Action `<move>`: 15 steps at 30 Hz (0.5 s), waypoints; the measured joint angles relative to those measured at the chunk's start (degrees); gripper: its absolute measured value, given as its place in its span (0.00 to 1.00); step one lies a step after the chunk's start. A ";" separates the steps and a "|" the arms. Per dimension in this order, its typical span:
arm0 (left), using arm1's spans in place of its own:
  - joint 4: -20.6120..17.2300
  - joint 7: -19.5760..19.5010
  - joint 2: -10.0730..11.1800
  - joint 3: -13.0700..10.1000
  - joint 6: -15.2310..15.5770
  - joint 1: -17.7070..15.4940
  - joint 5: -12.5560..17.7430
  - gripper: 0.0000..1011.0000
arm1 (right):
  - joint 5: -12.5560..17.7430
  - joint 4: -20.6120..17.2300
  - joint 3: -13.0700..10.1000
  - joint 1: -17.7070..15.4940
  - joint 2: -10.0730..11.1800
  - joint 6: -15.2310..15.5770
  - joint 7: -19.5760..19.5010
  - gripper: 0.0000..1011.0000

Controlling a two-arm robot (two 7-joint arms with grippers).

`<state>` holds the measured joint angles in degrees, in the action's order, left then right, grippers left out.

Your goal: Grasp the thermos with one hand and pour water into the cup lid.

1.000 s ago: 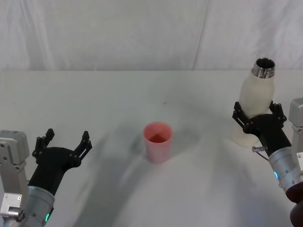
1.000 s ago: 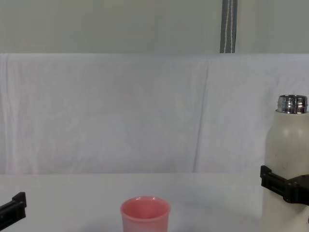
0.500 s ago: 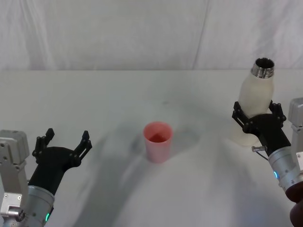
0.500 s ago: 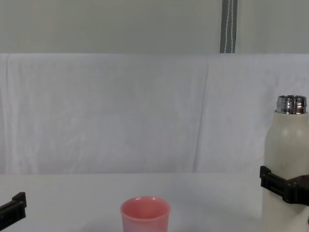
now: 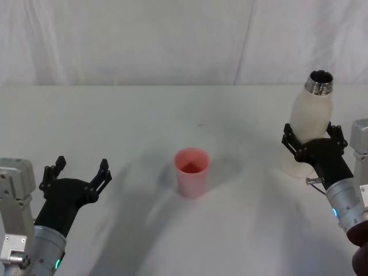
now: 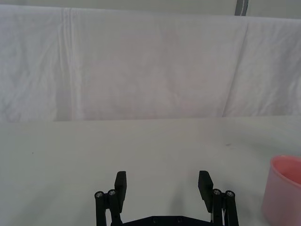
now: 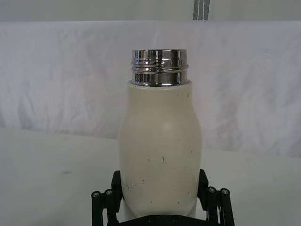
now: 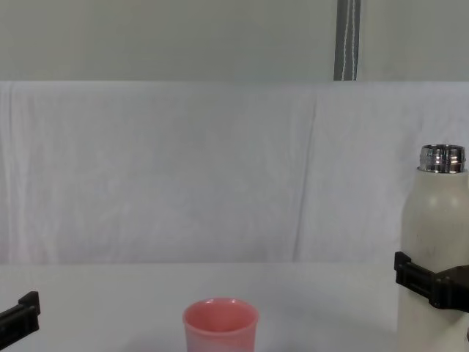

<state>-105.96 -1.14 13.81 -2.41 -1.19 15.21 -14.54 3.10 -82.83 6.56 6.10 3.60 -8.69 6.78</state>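
Note:
The thermos (image 5: pixel 310 118) is a tall cream-white speckled bottle with an open steel neck, standing upright at the table's right side. My right gripper (image 5: pixel 311 132) is shut on the thermos's lower body, one finger pressed against each side, as the right wrist view shows for the thermos (image 7: pixel 160 141) and gripper (image 7: pixel 159 176). The pink cup lid (image 5: pixel 192 171) stands upright at the table's middle, well to the left of the thermos. My left gripper (image 5: pixel 81 165) hovers open and empty at the near left. In its wrist view the left gripper (image 6: pixel 163 181) has the cup lid (image 6: pixel 284 188) off to one side.
The white table (image 5: pixel 172 115) runs back to a white cloth backdrop (image 8: pixel 183 169). In the chest view the cup lid (image 8: pixel 220 326) sits low at centre and the thermos (image 8: pixel 432 220) stands at the right edge.

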 joint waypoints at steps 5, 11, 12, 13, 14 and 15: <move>0.00 0.00 0.00 0.00 0.00 0.00 0.00 0.99 | 0.00 -0.03 -0.02 0.00 0.00 -0.03 -0.03 0.99; 0.00 0.00 0.00 0.00 0.00 0.00 0.00 0.99 | 0.00 -0.04 -0.01 0.00 0.00 -0.03 -0.05 0.99; 0.00 0.00 0.00 0.00 0.00 0.00 0.00 0.99 | 0.00 -0.05 -0.02 0.00 0.00 -0.03 -0.05 0.99; 0.00 0.00 0.00 0.00 0.00 0.00 0.00 0.99 | 0.00 -0.05 -0.01 0.00 0.00 -0.03 -0.05 0.99; 0.00 0.00 0.00 0.00 0.00 0.00 0.00 0.99 | 0.00 -0.05 -0.01 0.00 0.00 -0.03 -0.05 0.99; 0.00 0.00 0.00 0.00 0.00 0.00 0.00 0.99 | 0.00 -0.06 -0.01 0.00 0.00 -0.03 -0.05 0.99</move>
<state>-105.95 -1.14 13.81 -2.41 -1.19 15.21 -14.55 3.10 -82.89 6.54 6.09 3.60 -8.72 6.73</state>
